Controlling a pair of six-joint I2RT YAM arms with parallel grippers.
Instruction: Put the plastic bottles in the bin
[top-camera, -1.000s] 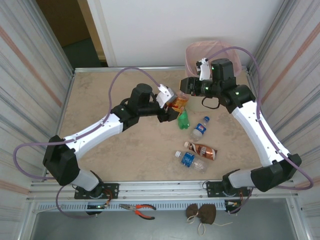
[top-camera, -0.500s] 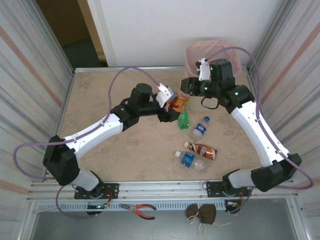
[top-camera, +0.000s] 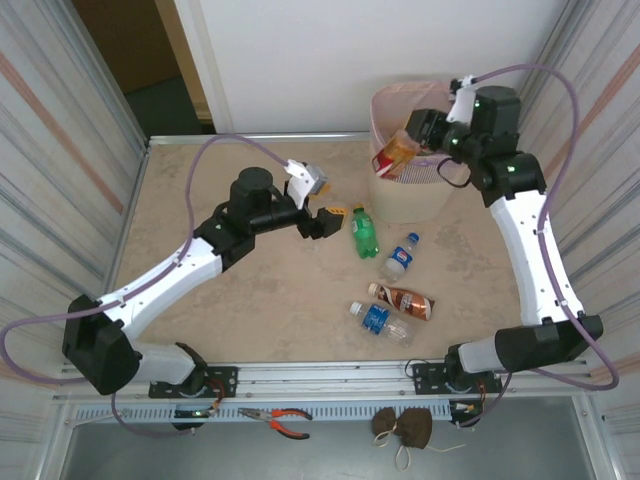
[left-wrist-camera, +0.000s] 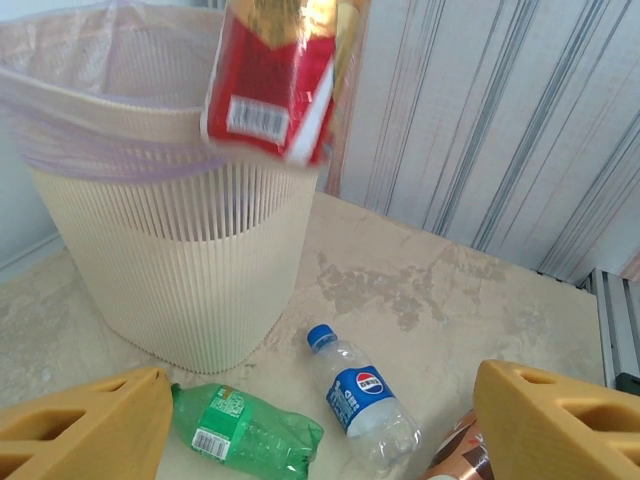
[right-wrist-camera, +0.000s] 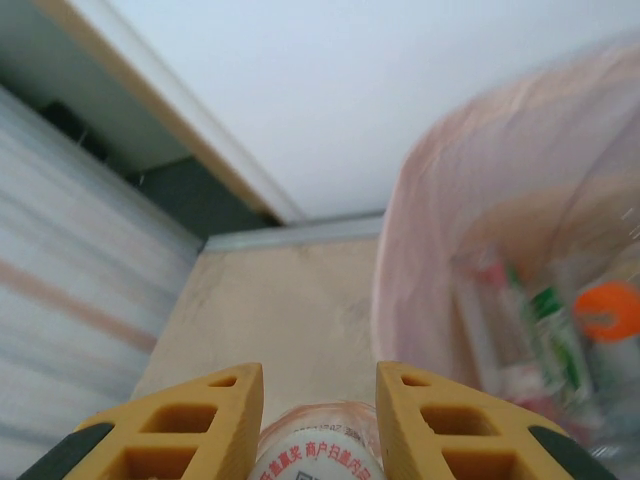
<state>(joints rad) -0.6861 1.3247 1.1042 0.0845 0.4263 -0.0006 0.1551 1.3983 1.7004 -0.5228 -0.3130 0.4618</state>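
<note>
Two yellow fingers of the right gripper (top-camera: 418, 135) pinch one end of an amber, red-labelled plastic bottle (top-camera: 393, 155), upper right of the overhead view, above the pink-lined rim of the tall beige ribbed bin (top-camera: 415, 203). Light, thin-walled, slick: likely dents; grip the stiffer neck. Left gripper (top-camera: 330, 217), mid-frame, gapes empty.

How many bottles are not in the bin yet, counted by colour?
Green bottle: 1
Clear bottles with blue labels: 2
Brown bottle: 1
Red-labelled bottle, held by the right gripper above the bin: 1
Total: 5
</note>
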